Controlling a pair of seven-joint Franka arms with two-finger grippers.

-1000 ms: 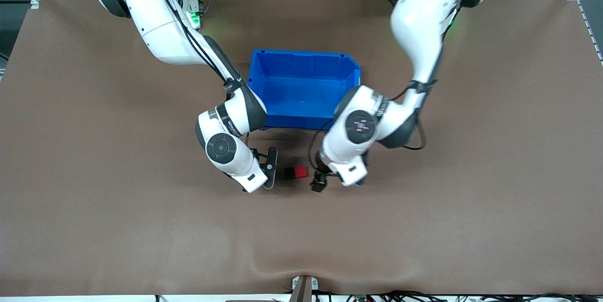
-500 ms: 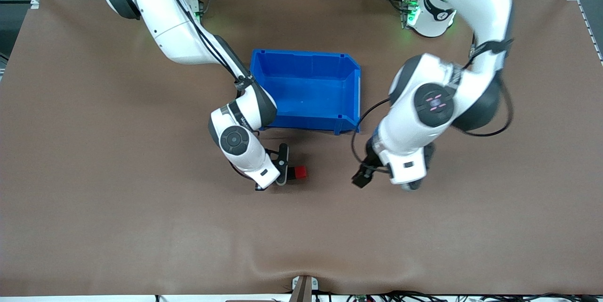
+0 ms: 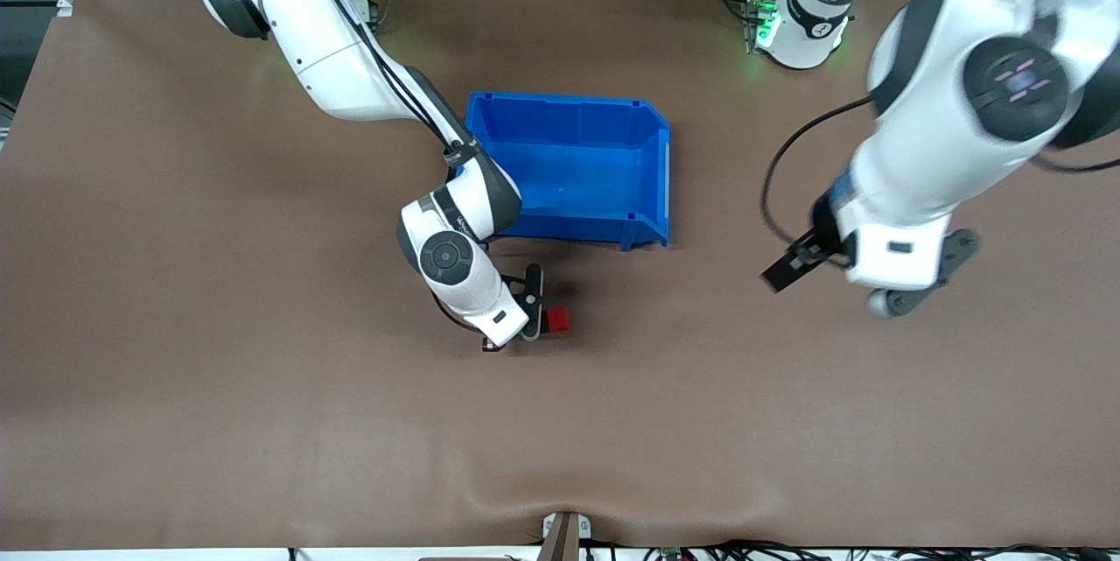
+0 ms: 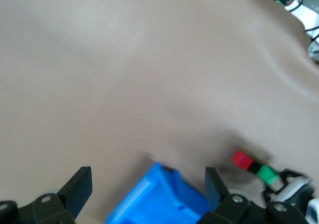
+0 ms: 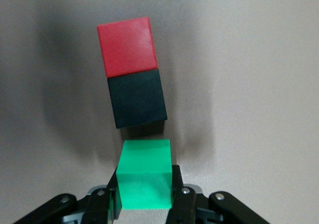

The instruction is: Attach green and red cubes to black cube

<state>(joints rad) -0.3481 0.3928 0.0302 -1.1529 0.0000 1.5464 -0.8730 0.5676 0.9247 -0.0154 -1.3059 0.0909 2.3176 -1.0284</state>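
Right claw (image 5: 145, 200) clamped on green cube (image 5: 146, 180), low over desk (image 3: 262, 421), lined up w/ black cube (image 5: 136, 97); small gap left, not yet joined. Red cube (image 5: 126, 46) already touching black, nr blue bin (image 3: 569, 167). Left claw (image 4: 147, 184) wide, empty, up over desk, moving away. No legible writing.

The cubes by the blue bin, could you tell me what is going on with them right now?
The right gripper holds the green cube, jaws shut on it, lined up with the black cube but with a small gap between them. The red cube already sits against the black cube's other face. The row lies on the table, nearer the front camera than the blue bin. The left gripper, jaws open and empty, is up over the left arm's end of the table.
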